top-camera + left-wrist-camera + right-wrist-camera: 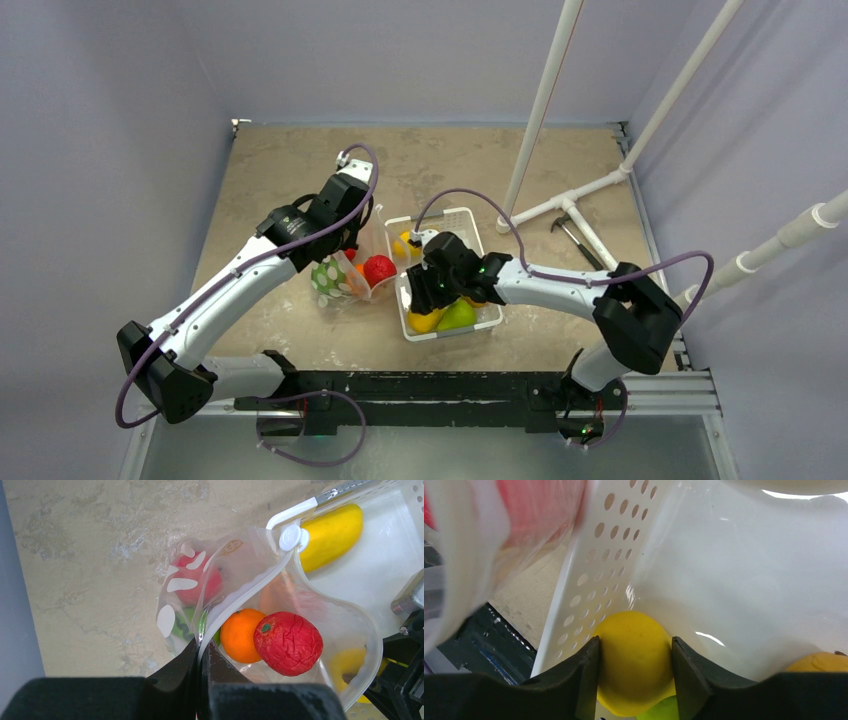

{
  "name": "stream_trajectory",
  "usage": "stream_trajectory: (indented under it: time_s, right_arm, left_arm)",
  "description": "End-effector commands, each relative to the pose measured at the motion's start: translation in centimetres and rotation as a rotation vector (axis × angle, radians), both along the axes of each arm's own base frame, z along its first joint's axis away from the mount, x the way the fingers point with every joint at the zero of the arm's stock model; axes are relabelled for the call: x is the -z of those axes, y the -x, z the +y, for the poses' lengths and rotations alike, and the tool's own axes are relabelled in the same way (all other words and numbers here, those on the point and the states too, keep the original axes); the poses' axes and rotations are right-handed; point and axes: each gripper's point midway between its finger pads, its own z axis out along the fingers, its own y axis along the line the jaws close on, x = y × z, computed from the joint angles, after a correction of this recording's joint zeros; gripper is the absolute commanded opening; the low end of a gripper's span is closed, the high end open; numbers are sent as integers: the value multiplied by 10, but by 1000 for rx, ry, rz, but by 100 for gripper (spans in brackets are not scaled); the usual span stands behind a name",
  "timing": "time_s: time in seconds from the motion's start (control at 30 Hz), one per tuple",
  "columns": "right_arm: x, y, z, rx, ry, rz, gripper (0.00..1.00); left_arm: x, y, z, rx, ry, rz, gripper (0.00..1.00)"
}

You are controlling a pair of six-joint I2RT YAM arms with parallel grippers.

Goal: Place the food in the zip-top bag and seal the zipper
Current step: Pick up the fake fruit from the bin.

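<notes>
Pinched shut, left hand (201,656) on bag (182,587) rim at zipper (252,589); strip running 7 to 1 o'clock, white slider (290,537) at far end. Bag on desk (270,170) at 9 o'clock of tray (470,215), mouth open toward 3. Inside: red fruit (288,642), orange fruit (242,635). Down in tray, right hand (635,655) closed snug on yellow fruit (634,645).

- spreading out beige and mottled as a table (270,170).
- carrying a white perforated tray (455,214) just right of centre.
- supporting a clear zip-top bag (335,282) just left of that tray, pressing against its left wall.
- bearing the feet of a white pipe frame (560,205) at the far right.
- showing a dark tool (580,240) lying beside those pipes, well apart from the tray.
</notes>
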Motion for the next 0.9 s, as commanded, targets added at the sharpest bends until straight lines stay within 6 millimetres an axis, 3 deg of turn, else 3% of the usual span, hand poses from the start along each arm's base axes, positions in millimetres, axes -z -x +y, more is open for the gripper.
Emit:
stream_trajectory:
  time_s: [0.0,0.23,0.57,0.87]
  right_arm:
    - [-24,-4,-6,28,12,-42,37]
    - [-52,-11,-9,85,-8,-76,24]
    - [-92,-35,-19,214,-6,-178,21]
    - [-159,-56,-18,289,-77,-287,20]
  left_arm:
    - [-10,-1,2,-15,21,-38,0]
    - [-11,-1,0,-13,24,-37,0]
    - [-14,-2,0,-14,25,-39,0]
    - [-13,-2,0,-14,24,-38,0]
